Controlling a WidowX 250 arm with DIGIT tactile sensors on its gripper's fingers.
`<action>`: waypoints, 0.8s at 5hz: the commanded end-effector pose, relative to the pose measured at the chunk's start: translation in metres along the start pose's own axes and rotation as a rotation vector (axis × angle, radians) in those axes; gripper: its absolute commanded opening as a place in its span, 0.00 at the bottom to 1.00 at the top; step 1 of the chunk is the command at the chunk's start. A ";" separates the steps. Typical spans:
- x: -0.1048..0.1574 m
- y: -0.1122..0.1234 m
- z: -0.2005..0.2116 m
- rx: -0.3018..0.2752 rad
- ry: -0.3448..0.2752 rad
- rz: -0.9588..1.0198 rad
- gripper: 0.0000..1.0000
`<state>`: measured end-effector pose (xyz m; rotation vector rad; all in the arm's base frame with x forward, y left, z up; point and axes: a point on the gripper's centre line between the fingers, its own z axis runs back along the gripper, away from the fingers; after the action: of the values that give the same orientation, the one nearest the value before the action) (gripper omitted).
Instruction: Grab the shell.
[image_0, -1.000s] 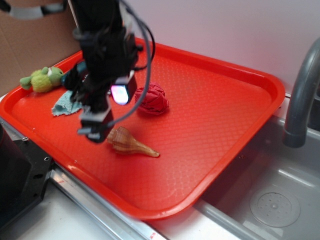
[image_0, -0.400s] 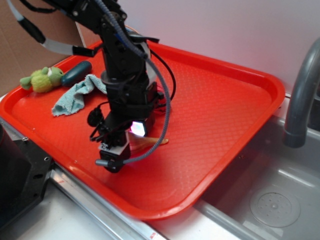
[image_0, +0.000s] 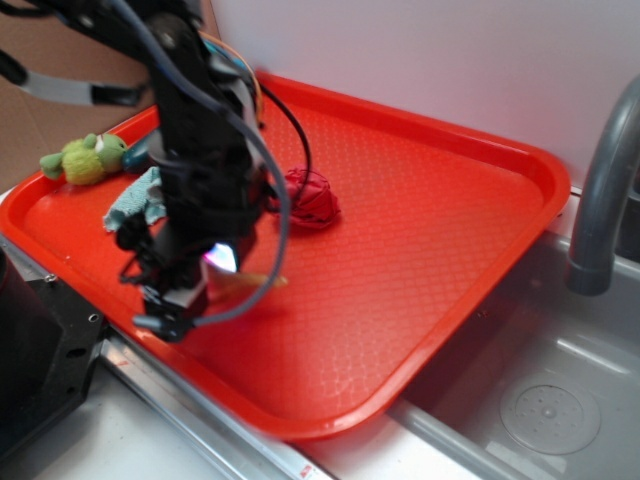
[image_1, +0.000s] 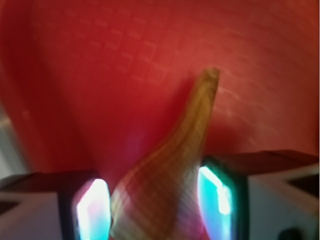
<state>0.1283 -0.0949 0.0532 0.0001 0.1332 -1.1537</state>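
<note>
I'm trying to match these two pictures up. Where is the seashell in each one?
Exterior view: only the pointed tail of the shell pokes out to the right from behind the pincer, low on the left of the picture.
Wrist view: the shell fills the lower middle, between the two glowing fingers, tail pointing up.
Shared landmark: the red tray beneath it.

The arm hides most of the shell (image_0: 255, 281) in the exterior view. The wrist view is blurred, and its lower edge cuts off the shell's wide end.
</note>
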 end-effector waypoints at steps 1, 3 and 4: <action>-0.009 0.076 0.107 -0.094 -0.066 0.480 0.00; -0.063 0.064 0.161 -0.035 -0.081 0.990 0.00; -0.068 0.045 0.181 0.094 -0.130 1.081 0.00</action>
<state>0.1742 -0.0147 0.2298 0.0606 -0.0056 -0.0854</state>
